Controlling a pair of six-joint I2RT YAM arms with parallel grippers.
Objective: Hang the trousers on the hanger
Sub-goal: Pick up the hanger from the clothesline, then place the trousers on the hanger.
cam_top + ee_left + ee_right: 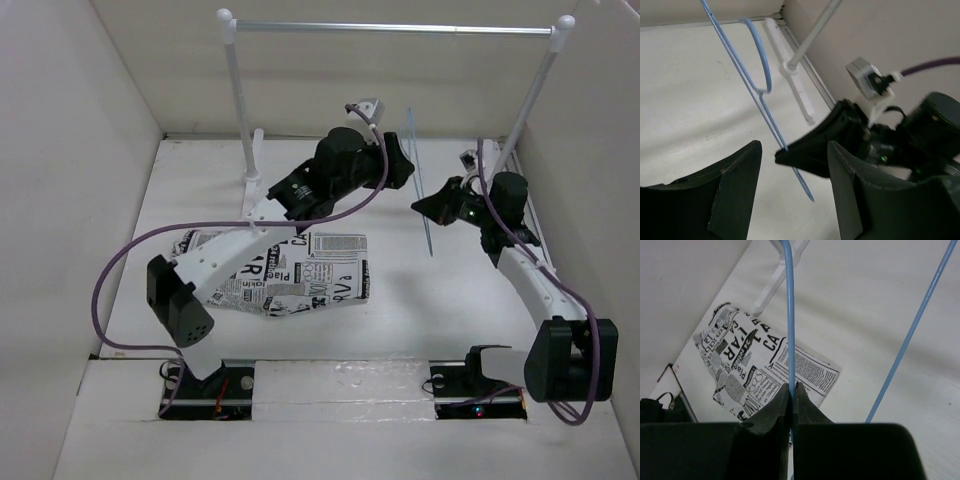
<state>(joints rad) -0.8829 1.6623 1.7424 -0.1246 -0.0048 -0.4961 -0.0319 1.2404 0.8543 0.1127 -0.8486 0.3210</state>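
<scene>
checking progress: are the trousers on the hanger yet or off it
Off. The trousers lie folded on the table, while the hanger is held apart from them, clamped in the right pincer.

hanger [789,315]: thin pale blue wire, smooth, faint sheen | trousers [320,275]: soft matt cloth, black print on white | surface [440,300]: white, matt | rack rail [400,29]: silvery metal, glossy | rack posts [238,100]: smooth white | left hand [402,158], right hand [791,390]: matt black plastic | cable [935,64]: smooth purple sheath
</scene>
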